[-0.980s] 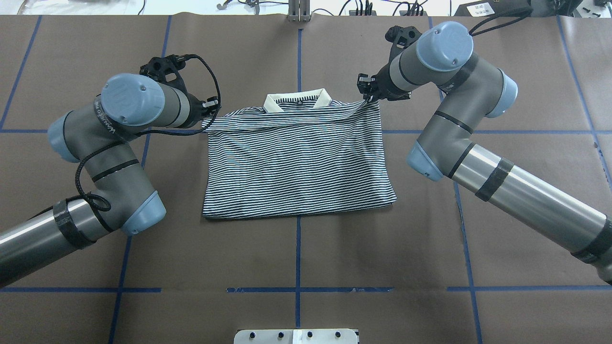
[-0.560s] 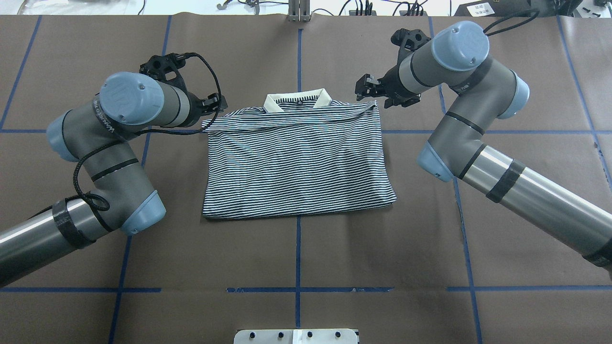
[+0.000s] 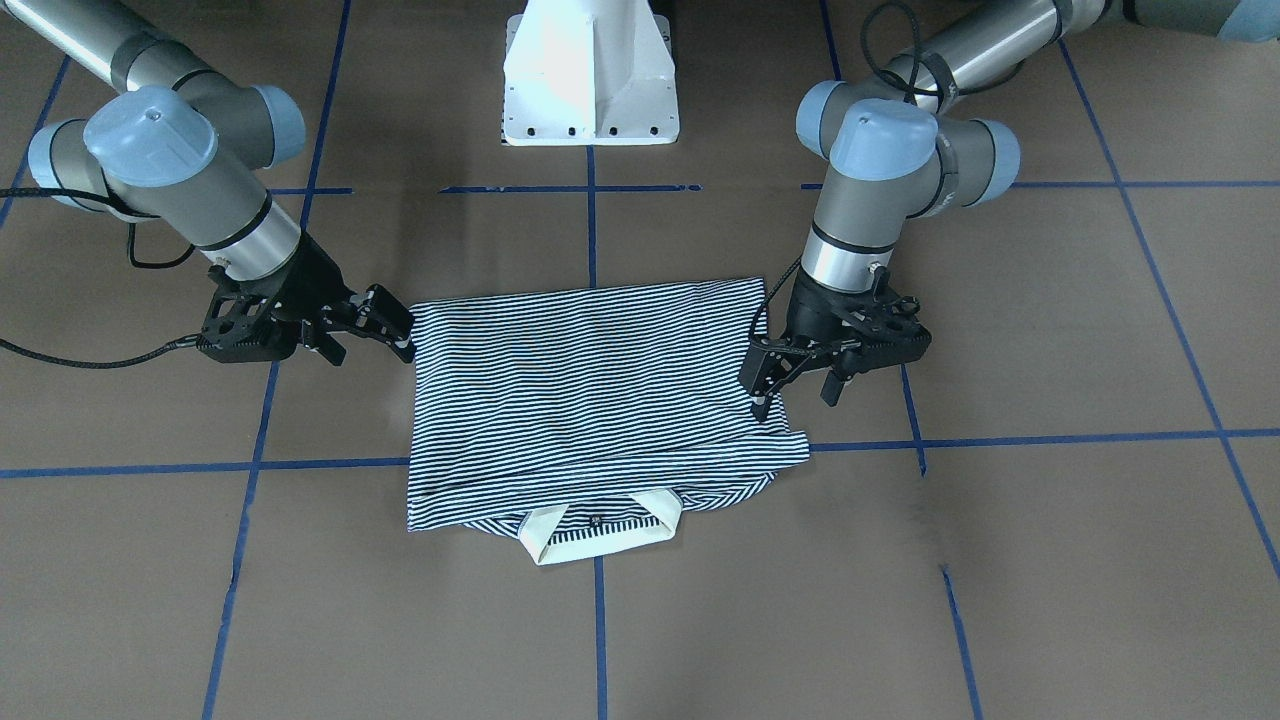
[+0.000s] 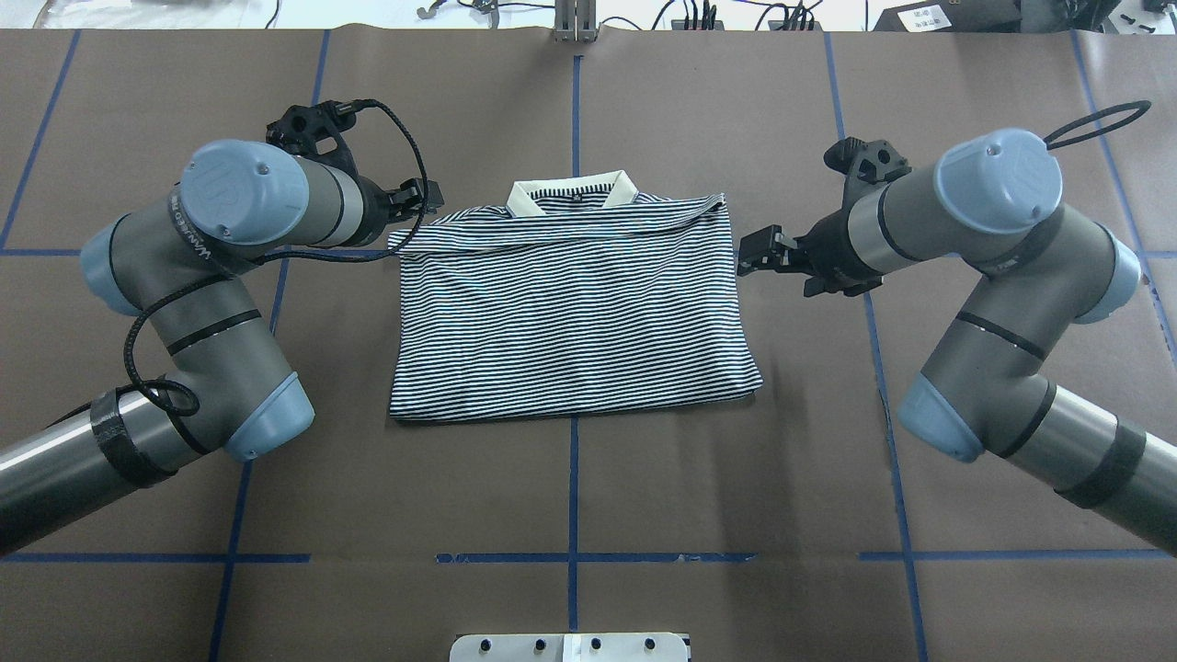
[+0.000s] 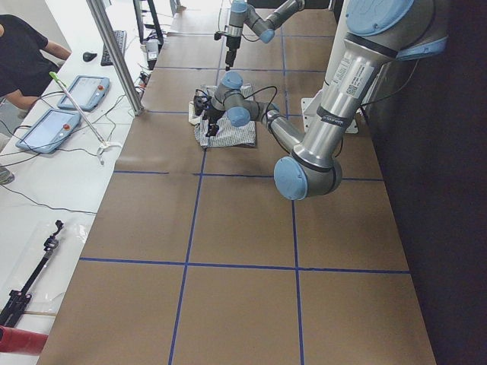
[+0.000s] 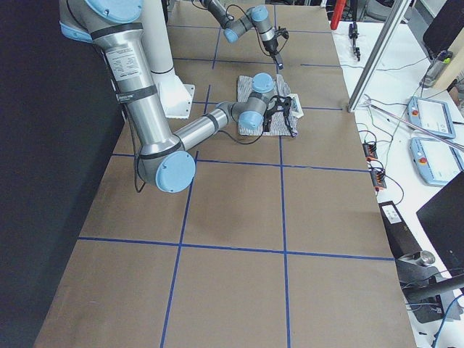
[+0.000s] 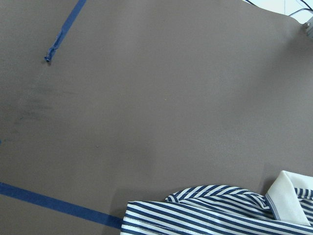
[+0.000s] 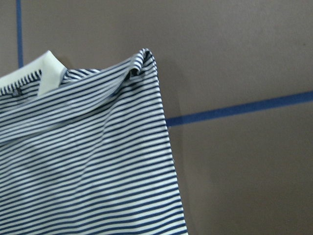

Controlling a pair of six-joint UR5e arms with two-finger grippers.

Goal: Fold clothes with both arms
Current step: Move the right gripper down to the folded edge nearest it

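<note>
- Two arms, the left arm (image 4: 211, 303) and the right arm (image 4: 1002, 303), are held low over the table (image 4: 644, 478). One is placed at each side of the shirt (image 4: 570, 303), and each is bent sharply at the elbow with the wrist turned inward.
- The left claw (image 3: 795, 398) is set at the shirt's shoulder corner; its jaws are spread apart and nothing is clamped.
- The right claw (image 4: 747, 257) is held just beside the shirt's side edge, below the shoulder; its jaws are likewise parted and nothing is gripped.
- The shirt is laid flat in the middle of the table, folded into a rough rectangle across a blue tape line (image 4: 574, 496).
- Thin navy and white stripes are shown throughout. The cream collar (image 4: 529, 195) is turned to the far edge, away from the robot, with a small button (image 4: 578, 195) seen at its opening.
- A band of cloth is folded over along the shoulder edge.
</note>
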